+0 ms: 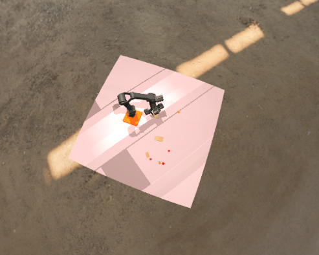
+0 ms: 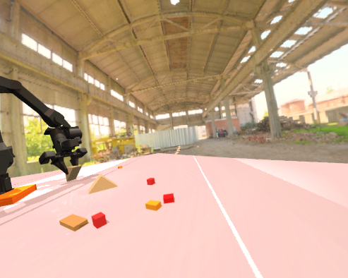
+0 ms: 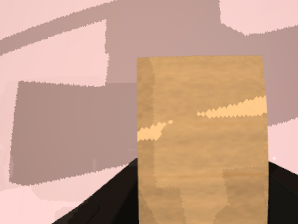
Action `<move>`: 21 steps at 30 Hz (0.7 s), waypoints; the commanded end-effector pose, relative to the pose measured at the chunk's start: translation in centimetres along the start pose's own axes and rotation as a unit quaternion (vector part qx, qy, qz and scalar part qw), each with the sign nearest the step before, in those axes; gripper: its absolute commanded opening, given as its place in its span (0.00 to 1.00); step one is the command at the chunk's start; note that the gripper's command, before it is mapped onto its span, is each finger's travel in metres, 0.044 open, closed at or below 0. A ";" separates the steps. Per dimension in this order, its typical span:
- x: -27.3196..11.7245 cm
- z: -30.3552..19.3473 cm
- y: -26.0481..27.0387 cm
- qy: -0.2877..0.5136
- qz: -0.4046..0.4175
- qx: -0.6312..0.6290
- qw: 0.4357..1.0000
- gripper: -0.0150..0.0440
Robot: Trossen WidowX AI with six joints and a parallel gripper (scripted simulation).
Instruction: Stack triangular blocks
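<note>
Black arm, orange foot, looking pretty stealthy
The arm (image 1: 142, 96) (image 2: 36, 103) is sporting dark, near-black links with angular, faceted edges, and from up top one link is showing an open gap between two bars. Down at its 7 o'clock end in the exterior view, a flat bright-orange base plate (image 1: 136, 123) (image 2: 28, 190) is flashing straight sides. The gripper (image 1: 155, 114) (image 2: 73, 171) is wearing the same black, its chunky blocks at 9 and 3 o'clock tapering into pointy fingers.
</note>
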State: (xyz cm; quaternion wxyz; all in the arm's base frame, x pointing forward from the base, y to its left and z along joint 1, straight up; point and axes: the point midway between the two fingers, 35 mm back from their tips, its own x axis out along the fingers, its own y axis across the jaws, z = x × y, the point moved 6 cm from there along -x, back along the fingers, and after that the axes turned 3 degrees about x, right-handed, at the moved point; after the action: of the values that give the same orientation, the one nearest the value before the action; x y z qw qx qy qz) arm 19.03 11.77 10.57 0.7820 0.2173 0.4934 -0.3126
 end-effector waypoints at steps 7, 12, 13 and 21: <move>-0.4 -3.1 -0.2 -0.130 0.008 0.003 0.991 0.25; -0.3 -4.7 -0.3 -0.193 0.011 0.003 0.981 0.25; -0.3 -5.0 -0.4 -0.206 0.011 0.003 0.979 0.25; 0.4 -7.5 -0.5 -0.307 0.016 0.003 0.952 0.25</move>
State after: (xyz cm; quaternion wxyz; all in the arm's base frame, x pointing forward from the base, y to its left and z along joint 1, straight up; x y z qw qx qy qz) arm 14.43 15.57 7.55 0.8871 0.1306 0.2641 -0.3553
